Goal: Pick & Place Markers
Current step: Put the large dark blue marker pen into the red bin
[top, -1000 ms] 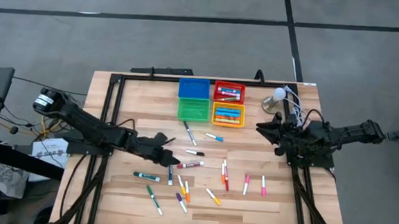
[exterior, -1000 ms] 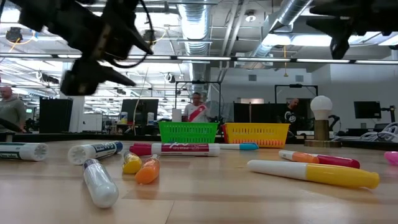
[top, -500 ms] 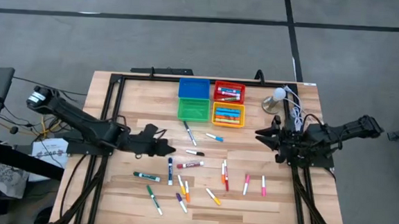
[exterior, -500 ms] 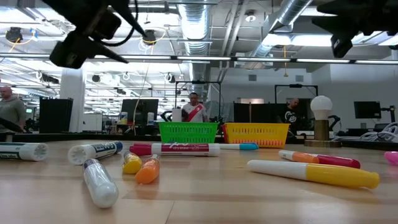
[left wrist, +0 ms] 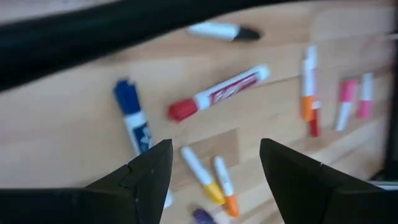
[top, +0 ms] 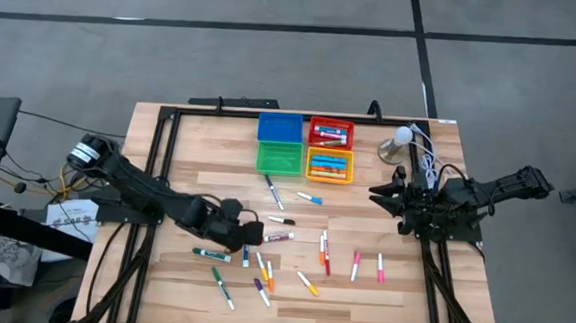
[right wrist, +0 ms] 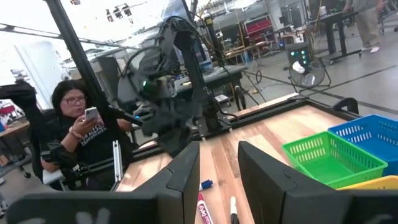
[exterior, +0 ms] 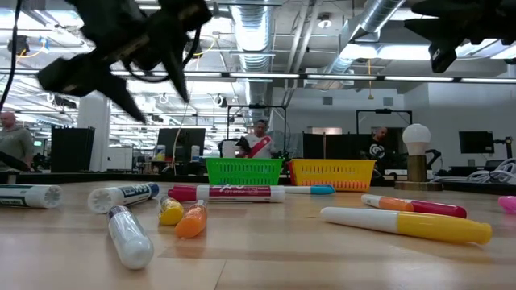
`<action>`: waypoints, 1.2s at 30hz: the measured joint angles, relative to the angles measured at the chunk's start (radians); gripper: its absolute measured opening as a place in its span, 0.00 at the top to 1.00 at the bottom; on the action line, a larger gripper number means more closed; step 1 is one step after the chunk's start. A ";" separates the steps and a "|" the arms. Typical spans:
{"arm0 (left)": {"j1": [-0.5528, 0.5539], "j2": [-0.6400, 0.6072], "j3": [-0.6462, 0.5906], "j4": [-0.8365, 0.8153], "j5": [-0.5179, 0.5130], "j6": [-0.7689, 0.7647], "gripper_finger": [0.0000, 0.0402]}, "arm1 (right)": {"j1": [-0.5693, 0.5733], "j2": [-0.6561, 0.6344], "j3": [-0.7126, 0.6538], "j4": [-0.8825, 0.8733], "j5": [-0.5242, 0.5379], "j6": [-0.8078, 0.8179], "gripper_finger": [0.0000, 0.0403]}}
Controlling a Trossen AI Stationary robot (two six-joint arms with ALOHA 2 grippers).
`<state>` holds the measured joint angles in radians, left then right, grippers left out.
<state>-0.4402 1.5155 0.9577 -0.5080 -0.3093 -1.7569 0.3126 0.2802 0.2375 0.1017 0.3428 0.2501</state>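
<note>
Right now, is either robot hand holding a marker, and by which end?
No. The left hand hangs open above the markers; the right hand holds nothing.

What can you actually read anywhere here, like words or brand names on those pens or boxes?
Nothing reads clearly.
Red-capped marker: red print along its white barrel, too small to read.
Blue-capped marker: dark print on its barrel, too blurred to read.
Person's dark shirt: pale lettering, too small to read.
Bins: no lettering can be seen.
</note>
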 joint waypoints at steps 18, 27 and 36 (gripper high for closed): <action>-0.001 0.102 0.001 -0.018 0.036 -0.119 0.40 | 0.001 0.000 0.000 0.008 -0.003 -0.018 0.75; -0.001 0.165 0.000 -0.025 0.082 -0.152 0.40 | 0.000 0.000 0.000 0.008 -0.002 -0.025 0.75; -0.001 0.205 0.001 -0.031 0.118 -0.158 0.40 | 0.000 0.000 0.000 0.012 -0.002 -0.040 0.75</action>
<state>-0.4414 1.7204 0.9585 -0.5393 -0.1915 -1.9152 0.3126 0.2799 0.2375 0.1134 0.3408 0.2102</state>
